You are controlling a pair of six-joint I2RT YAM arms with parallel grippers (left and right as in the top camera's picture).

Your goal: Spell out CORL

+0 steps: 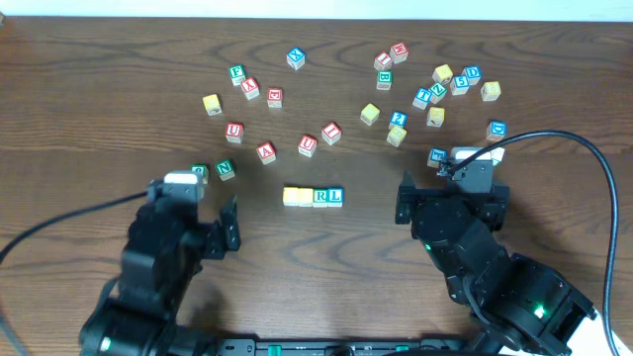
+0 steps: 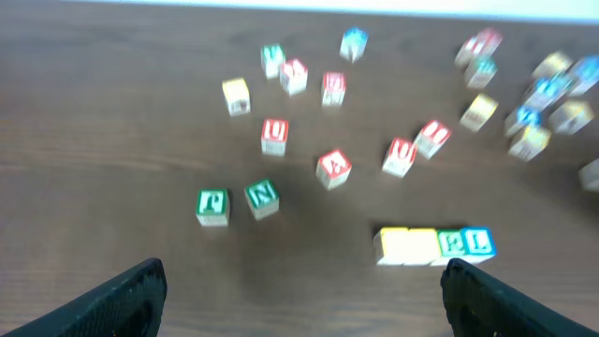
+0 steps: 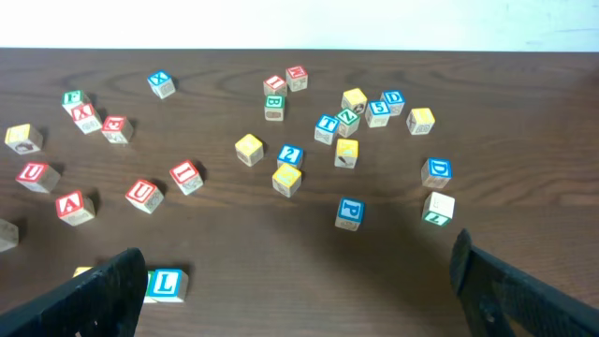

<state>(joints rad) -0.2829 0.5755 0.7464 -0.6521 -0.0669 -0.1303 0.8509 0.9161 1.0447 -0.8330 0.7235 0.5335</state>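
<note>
The left end effector (image 2: 301, 273) is spread wide and holds nothing; only bare counter (image 2: 112, 140) shows between its fingers. The right end effector (image 3: 295, 251) also stands fully open and empty.

Between the two, ahead and to the right of the left one and to the left of the right one, lies the row of four cubes (image 1: 314, 196). It reads two yellow cubes (image 1: 298, 196), then the R cube (image 1: 320, 196), then the L cube (image 1: 335, 196), all side by side and touching. Neither end effector touches the row.

Judging by that, the spelling step looks finished or nearly so. The next move probably calls only for keeping both arms clear of the row, or for a careful turn of a yellow cube if its top face proves wrong.

That is the doubt, since the letters on the yellow faces cannot be read in any view. The left wrist view is blurred. In the right wrist view the left finger covers most of the row, leaving the L cube and a sliver of yellow. The loose cubes (image 1: 435, 94) lie scattered farther ahead, well apart from the row.
</note>
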